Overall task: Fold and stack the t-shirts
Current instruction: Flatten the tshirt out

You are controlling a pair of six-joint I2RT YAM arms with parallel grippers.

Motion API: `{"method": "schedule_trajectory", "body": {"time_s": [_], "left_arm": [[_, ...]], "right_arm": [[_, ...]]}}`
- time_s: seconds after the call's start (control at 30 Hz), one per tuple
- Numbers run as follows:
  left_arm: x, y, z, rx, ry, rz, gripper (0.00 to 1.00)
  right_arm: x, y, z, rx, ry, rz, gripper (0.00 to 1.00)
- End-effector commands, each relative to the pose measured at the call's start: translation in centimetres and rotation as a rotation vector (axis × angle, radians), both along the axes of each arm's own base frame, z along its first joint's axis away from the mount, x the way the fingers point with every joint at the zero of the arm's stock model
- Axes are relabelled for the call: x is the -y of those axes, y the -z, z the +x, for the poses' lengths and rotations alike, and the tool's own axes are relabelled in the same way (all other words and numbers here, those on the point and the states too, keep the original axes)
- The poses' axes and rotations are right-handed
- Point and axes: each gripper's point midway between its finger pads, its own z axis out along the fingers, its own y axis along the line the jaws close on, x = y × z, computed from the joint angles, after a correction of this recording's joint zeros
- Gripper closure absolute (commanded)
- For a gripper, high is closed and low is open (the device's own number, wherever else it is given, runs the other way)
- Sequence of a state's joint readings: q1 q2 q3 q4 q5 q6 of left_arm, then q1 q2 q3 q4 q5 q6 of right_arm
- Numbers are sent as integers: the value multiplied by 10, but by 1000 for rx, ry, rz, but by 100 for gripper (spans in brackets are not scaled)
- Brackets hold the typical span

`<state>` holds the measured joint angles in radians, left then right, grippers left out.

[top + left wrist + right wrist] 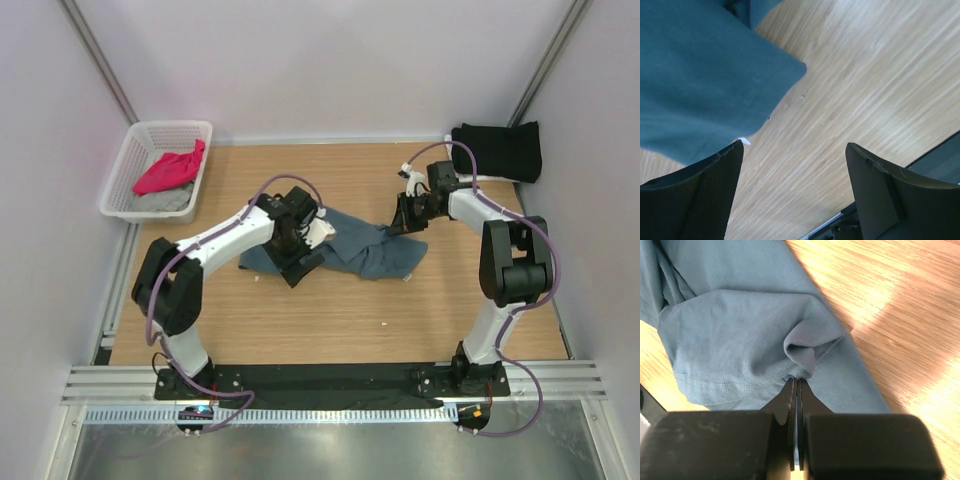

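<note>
The slate blue-grey t-shirt (365, 252) lies crumpled in the middle of the table. My right gripper (405, 218) is shut on a pinched fold of the shirt's right edge; the right wrist view shows the jaws closed on the cloth (797, 380) and the shirt (740, 335) spread beyond them. My left gripper (300, 264) is open at the shirt's left part. In the left wrist view the left gripper (795, 146) is over bare wood, with the shirt's edge (705, 90) beside one finger (710, 190) and nothing between the jaws. A folded black t-shirt (498, 150) lies at the back right.
A white mesh basket (128, 160) stands at the back left, holding the magenta-pink shirt (170, 170) on top of a light grey one (165, 202). The wooden table (330, 320) is bounded by white walls; a dark strip runs along its near edge (940, 155).
</note>
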<state>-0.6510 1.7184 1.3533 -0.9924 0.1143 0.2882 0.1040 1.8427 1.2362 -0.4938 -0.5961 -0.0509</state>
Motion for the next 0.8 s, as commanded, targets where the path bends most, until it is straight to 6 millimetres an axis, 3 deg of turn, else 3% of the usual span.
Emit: {"method": "schedule_trajectory", "body": {"time_s": [0.0, 0.13, 0.3, 0.4, 0.67, 0.77], "left_arm": [[14, 16, 17, -1, -21, -17, 17], [31, 36, 28, -35, -30, 16, 26], [47, 41, 33, -15, -11, 35, 33], [47, 48, 36, -20, -18, 53, 34], [45, 57, 40, -18, -31, 83, 63], [41, 57, 38, -24, -42, 93, 61]], "right_arm": [[-3, -27, 8, 82, -8, 8, 99], [-2, -27, 6, 83, -11, 6, 98], [-2, -27, 6, 84, -11, 9, 99], [-3, -27, 7, 84, -6, 14, 99], [0, -22, 5, 76, 1, 11, 99], [0, -22, 6, 78, 2, 13, 98]]}}
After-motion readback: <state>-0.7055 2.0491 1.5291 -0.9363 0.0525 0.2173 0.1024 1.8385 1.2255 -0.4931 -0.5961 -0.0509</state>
